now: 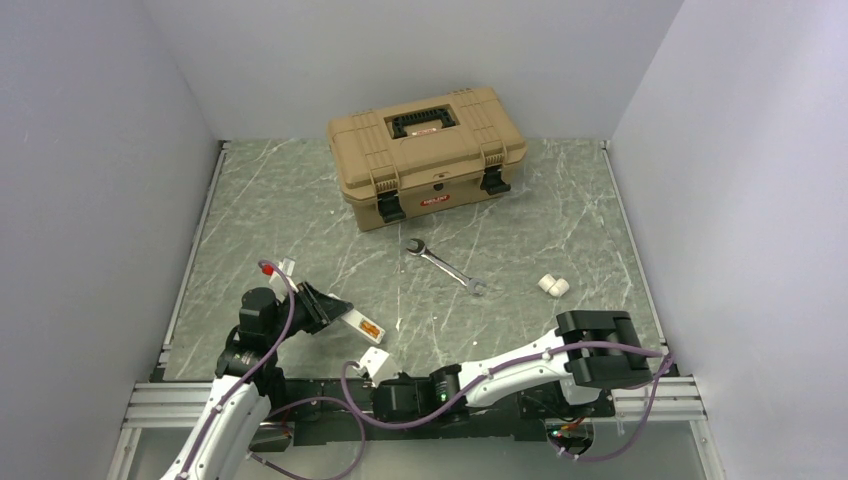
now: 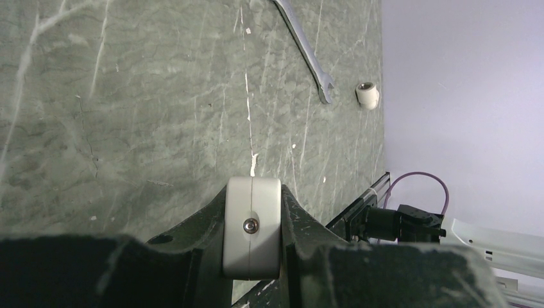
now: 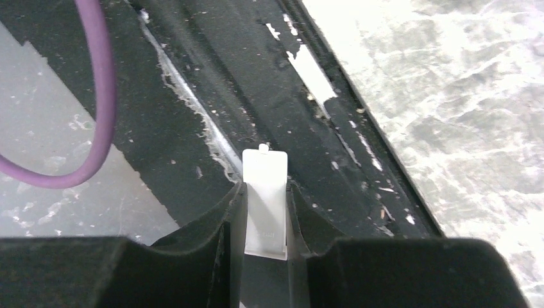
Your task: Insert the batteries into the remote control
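Two grippers were busy: the left gripper (image 2: 254, 192) pinched the remote control (image 1: 362, 326) at 8 o'clock of the tabletop (image 1: 300, 200); the right gripper (image 3: 265, 192) pinched a thin white cover (image 3: 264, 170) at 6 o'clock. The remote control looked light, stiff and slippery; its long edges seemed the safest hold.

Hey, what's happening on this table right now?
Two robot arms are working on a remote control. The left tool grips it, with its orange-brown recess showing. The right tool pinches a thin white plate, probably the battery cover, near the table's front edge. A small white pipe fitting lies untouched to the right of the wrench.
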{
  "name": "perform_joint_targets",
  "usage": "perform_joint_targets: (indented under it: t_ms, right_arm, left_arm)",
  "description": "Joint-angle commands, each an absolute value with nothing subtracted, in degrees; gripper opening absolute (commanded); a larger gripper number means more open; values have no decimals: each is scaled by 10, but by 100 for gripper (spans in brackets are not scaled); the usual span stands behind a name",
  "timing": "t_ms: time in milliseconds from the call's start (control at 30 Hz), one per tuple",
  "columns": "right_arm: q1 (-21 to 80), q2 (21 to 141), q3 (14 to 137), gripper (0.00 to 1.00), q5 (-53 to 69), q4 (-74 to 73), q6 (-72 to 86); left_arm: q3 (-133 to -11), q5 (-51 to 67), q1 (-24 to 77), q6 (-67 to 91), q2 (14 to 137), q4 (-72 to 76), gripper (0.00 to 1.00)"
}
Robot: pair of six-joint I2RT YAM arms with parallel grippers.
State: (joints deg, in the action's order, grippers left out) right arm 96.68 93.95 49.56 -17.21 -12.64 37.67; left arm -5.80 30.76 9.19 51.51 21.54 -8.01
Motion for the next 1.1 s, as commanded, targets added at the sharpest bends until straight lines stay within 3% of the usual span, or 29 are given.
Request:
perform_joint_targets:
  t_ms: [0,367,633,767,1067]
  right_arm:
    - [964,917,515,13,-225,-184,380]
    - [964,933,565,17,-320,-323,396]
    - [961,853,481,34,-266,-206,420]
    - [952,808,430,37,-228,-132,420]
    - [952,820,442,41,-198,-132,395]
  left_arm:
    - [-68,319,89,505,212,-61,0]
    - [-68,320,88,505,209,-63,0]
    - [-67,322,88,507,209,-62,0]
    - [-67,324,87,507,210,-60,0]
    - [-66,323,87,509,205,-63,0]
